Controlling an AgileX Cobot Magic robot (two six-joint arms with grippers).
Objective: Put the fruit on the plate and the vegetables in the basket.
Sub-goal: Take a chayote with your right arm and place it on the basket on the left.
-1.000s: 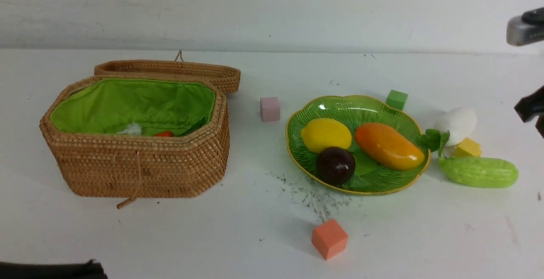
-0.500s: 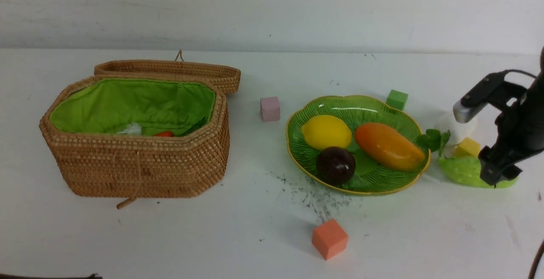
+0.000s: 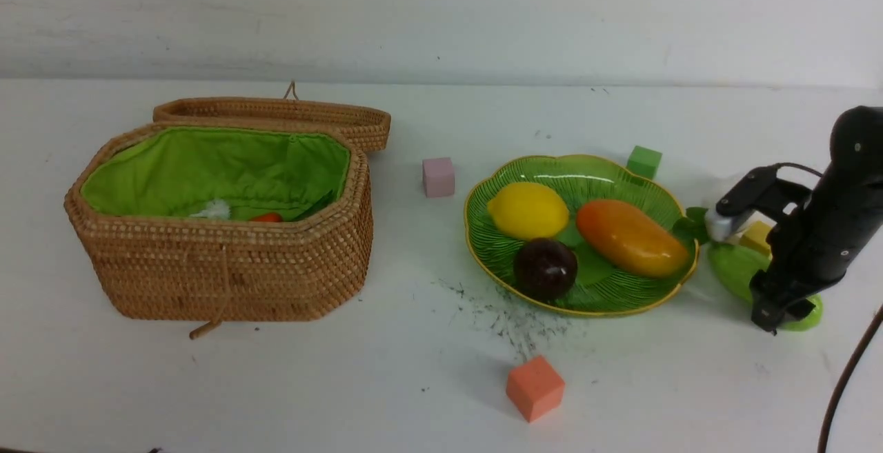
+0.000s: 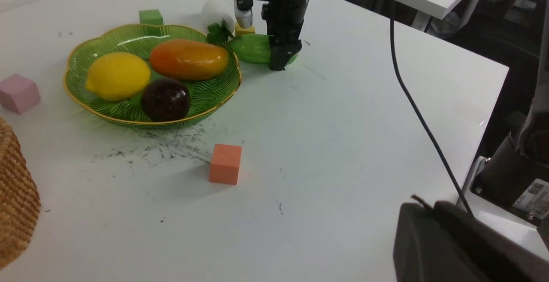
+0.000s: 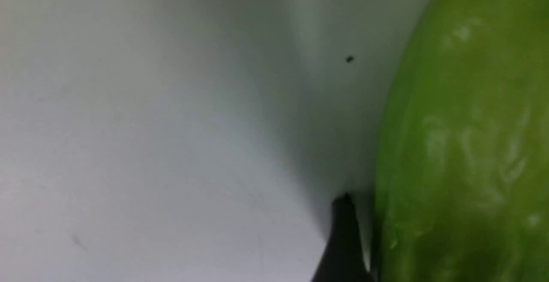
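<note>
The lemon (image 3: pixel 528 210), mango (image 3: pixel 631 237) and mangosteen (image 3: pixel 545 268) lie on the green plate (image 3: pixel 600 177). The light-green cucumber (image 3: pixel 731 267) lies on the table right of the plate. My right gripper (image 3: pixel 776 318) is down over its right end, jaws astride it. In the right wrist view one fingertip (image 5: pixel 343 239) stands beside the cucumber (image 5: pixel 463 144) with a thin gap. The radish (image 4: pixel 214 11) lies behind that arm. The carrot (image 3: pixel 265 218) shows inside the open basket (image 3: pixel 227 267). My left gripper (image 4: pixel 429 207) is shut and empty, beyond the front view's bottom left.
The basket's lid (image 3: pixel 276 112) lies open behind it. Foam cubes stand around: pink (image 3: pixel 439 176), green (image 3: pixel 643 161), yellow (image 3: pixel 757 236) behind the cucumber, orange (image 3: pixel 535 387) in front of the plate. Dark specks mark the table before the plate.
My right arm came down from the upper right onto the cucumber. The cucumber turned, its right end swinging toward the front. The dark shape at the bottom left slid out of view.
</note>
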